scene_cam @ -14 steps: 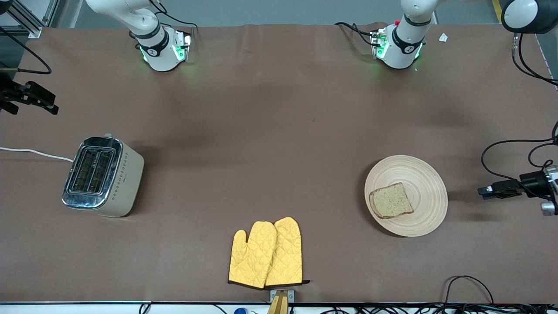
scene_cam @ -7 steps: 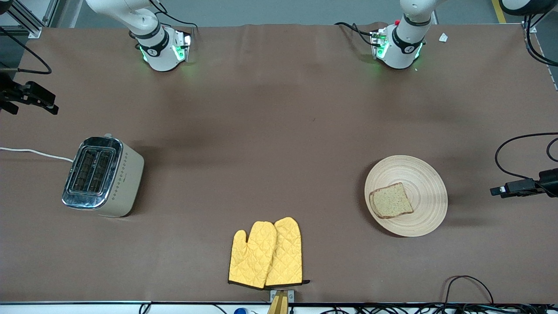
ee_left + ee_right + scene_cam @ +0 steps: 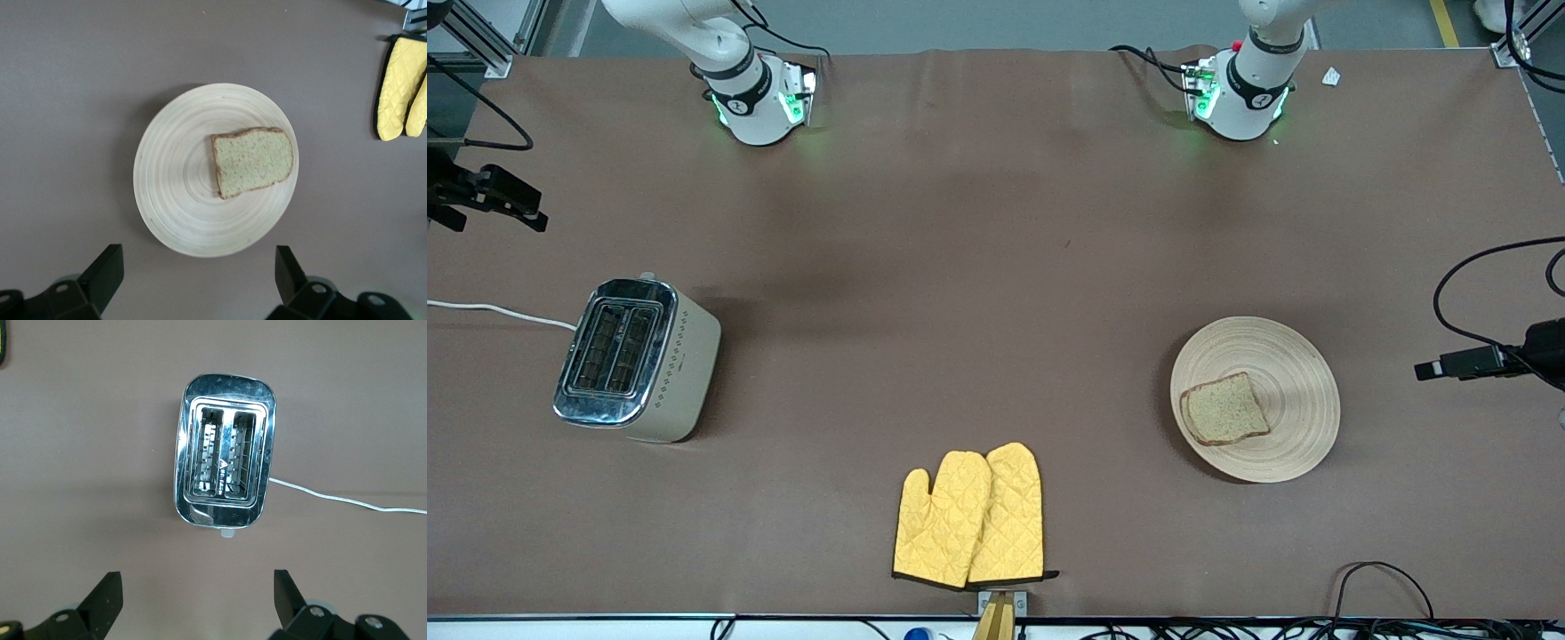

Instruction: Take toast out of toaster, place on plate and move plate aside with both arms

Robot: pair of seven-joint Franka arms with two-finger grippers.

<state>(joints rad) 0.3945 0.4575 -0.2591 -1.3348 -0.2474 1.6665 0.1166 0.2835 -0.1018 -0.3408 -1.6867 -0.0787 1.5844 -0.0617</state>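
- My two arms [image 3: 729, 53] are glossy white, ringed with black joint bands.
- My bases [image 3: 1232, 93], top of frame, glow green.
- Black cables [image 3: 1463, 302] loop at the right edge.
- My fingers [image 3: 103, 273] are matte black wedges.

Toast [image 3: 1224, 409] on plate [image 3: 1294, 364], lower right of frame. Toaster [image 3: 636, 358] at middle left, well apart. Mitts [image 3: 971, 517] at bottom centre, between the two, nearest the camera. Arm bases [image 3: 758, 98] along the top edge.

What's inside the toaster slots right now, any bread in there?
No bread shows in the toaster: both slots hold only bare wire racks, though their bottoms are dark. The one toast lies on the plate. Both claws, left and right, are open.
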